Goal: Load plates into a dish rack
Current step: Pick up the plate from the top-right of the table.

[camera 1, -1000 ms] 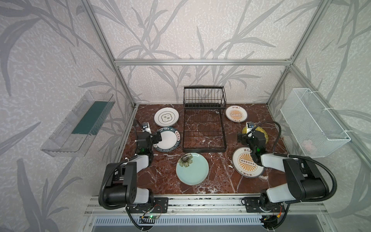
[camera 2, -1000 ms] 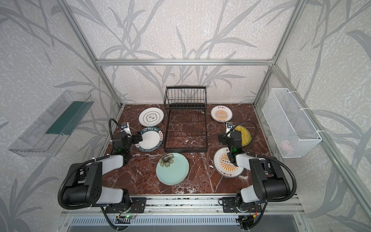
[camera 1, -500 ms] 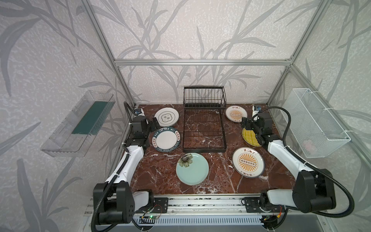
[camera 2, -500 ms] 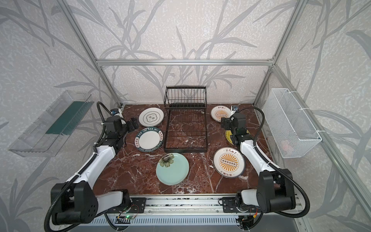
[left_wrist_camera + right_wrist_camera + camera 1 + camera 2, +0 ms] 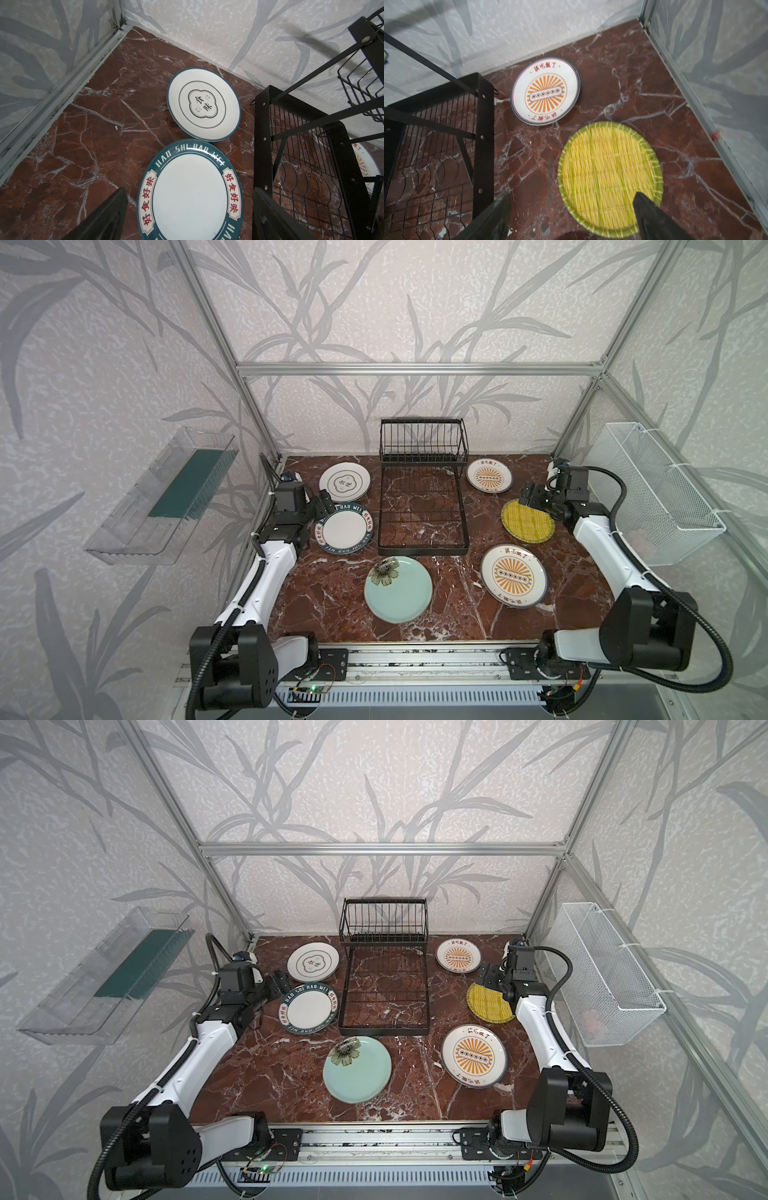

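Observation:
The black wire dish rack stands empty at the back middle in both top views. Six plates lie flat on the table around it. My left gripper hangs open above the white plate with the dark lettered rim, its fingers straddling it. Behind that lies the emblem plate. My right gripper hangs open over the left edge of the yellow striped plate. A sunburst plate lies beyond it and another nearer the front. The mint flower plate lies front middle.
A clear plastic tray hangs on the left wall and a white mesh basket on the right wall. Aluminium frame posts stand at the back corners. The rack's upright section rises between the two arms.
Both arms have risen higher over the table. The left gripper now hangs over the lettered-rim plate and the right over the yellow plate.

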Robot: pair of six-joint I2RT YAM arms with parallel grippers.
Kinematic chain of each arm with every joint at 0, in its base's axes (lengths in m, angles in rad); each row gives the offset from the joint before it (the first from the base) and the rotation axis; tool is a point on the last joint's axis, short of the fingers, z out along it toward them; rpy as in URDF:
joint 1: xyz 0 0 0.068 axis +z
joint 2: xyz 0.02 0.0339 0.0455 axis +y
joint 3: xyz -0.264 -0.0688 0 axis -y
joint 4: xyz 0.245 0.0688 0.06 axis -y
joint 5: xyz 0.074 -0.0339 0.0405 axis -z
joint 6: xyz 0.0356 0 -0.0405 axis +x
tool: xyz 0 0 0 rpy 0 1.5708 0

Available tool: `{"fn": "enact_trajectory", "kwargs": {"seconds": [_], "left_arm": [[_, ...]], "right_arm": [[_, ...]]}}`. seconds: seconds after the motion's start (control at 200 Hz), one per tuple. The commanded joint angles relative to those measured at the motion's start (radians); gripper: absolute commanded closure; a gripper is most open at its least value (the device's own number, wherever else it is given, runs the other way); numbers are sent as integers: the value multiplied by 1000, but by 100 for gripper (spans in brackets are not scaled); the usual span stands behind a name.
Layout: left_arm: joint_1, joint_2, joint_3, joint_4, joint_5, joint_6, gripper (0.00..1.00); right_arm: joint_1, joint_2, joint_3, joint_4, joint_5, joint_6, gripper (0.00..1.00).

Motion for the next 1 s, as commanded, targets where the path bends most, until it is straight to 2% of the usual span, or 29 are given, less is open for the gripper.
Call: {"fn": "enact_trajectory", "kwargs": {"seconds": [0.0,0.195,0.455,0.805,0.995], "left_arm": [[-7,27,56,-84,29,-22,9],[-15,61,85,-110,72,-36,11],[-41,58,92,-140,97,-37,11],[-49,26,82,-192,91,-42,11],[-49,-16,44,-134,91,-78,13]], "right_arm": [[-13,32,-19,-91,-88,8,10],[-12,149,9,-31,-145,46,12],[-13,398,191,7,-209,103,19],[-18,609,414,-13,-195,133,24],[-27,685,485,-16,-210,146,26]]}}
